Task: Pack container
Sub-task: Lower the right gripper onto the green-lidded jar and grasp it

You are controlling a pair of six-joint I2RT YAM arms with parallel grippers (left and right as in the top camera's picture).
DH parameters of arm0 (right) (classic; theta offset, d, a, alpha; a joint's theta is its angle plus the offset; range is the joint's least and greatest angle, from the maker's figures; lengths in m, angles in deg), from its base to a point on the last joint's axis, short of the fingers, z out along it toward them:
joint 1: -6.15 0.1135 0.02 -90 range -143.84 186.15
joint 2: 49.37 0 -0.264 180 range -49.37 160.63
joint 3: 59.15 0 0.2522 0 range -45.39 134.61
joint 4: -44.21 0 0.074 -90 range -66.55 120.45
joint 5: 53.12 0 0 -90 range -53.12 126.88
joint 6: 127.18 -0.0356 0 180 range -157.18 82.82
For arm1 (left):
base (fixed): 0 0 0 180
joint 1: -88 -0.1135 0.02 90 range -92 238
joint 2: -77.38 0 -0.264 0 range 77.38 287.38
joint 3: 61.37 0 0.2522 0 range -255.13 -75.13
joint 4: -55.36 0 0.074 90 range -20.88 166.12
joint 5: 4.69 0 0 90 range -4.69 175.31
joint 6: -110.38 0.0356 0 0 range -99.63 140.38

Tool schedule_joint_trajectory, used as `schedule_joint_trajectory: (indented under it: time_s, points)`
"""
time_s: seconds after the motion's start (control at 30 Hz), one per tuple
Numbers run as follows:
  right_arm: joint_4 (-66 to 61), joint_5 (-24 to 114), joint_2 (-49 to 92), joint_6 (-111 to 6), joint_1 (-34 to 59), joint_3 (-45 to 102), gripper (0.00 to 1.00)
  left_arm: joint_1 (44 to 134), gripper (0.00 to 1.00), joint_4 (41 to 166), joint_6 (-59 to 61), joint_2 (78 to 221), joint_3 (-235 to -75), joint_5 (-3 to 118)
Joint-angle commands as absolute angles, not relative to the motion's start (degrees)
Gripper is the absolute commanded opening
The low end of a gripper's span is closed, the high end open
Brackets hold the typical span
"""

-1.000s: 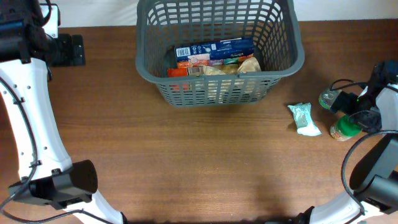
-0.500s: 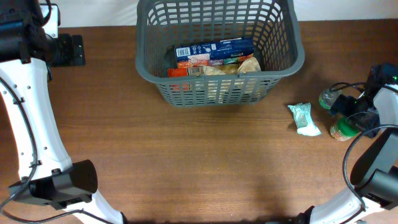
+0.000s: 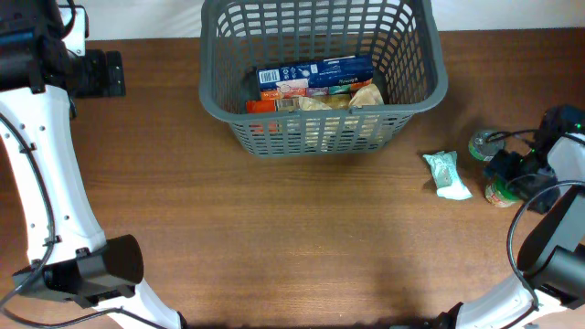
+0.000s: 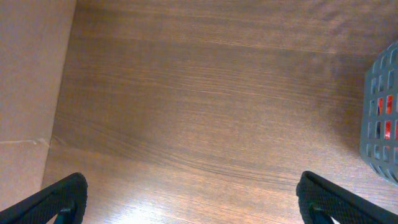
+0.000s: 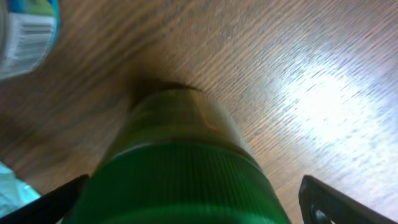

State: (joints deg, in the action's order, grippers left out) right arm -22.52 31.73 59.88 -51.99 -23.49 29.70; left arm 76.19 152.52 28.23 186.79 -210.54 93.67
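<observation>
The dark grey basket (image 3: 320, 137) stands at the back middle of the table; its corner also shows in the left wrist view (image 4: 380, 118). It holds a blue box (image 3: 315, 73), orange packets and a tan bag (image 3: 358, 95). My right gripper (image 3: 514, 172) is open and straddles a green-lidded jar (image 3: 498, 192) at the right edge. In the right wrist view the jar's green lid (image 5: 180, 168) fills the space between the fingers of the gripper (image 5: 199, 202), with a gap on the right side. My left gripper (image 3: 110, 73) is open and empty over bare table at the far left (image 4: 189, 202).
A pale green pouch (image 3: 446, 174) lies left of the jar. A grey-topped can (image 3: 481, 144) lies just behind it and shows with a barcode label in the right wrist view (image 5: 25, 31). A black cable runs over these items.
My right gripper has moved towards the front, down around the green-lidded jar. The left arm and the basket have not moved.
</observation>
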Motion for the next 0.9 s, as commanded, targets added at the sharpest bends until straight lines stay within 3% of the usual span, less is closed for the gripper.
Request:
schedule_joint_trajectory:
  time_s: [0.0, 0.57, 0.87]
  points:
    - [-21.5, 31.4, 60.8, -52.7, -23.5, 28.7, 0.99, 75.8, 0.99, 152.5, 27.7, 186.5, -210.4, 93.2]
    - [-18.3, 35.3, 60.8, -52.7, -23.5, 28.7, 0.99, 75.8, 0.99, 152.5, 27.7, 186.5, -210.4, 93.2]
    - [-18.4, 34.9, 60.8, -52.7, -23.6, 28.7, 0.82, 75.8, 0.99, 152.5, 27.7, 186.5, -210.4, 93.2]
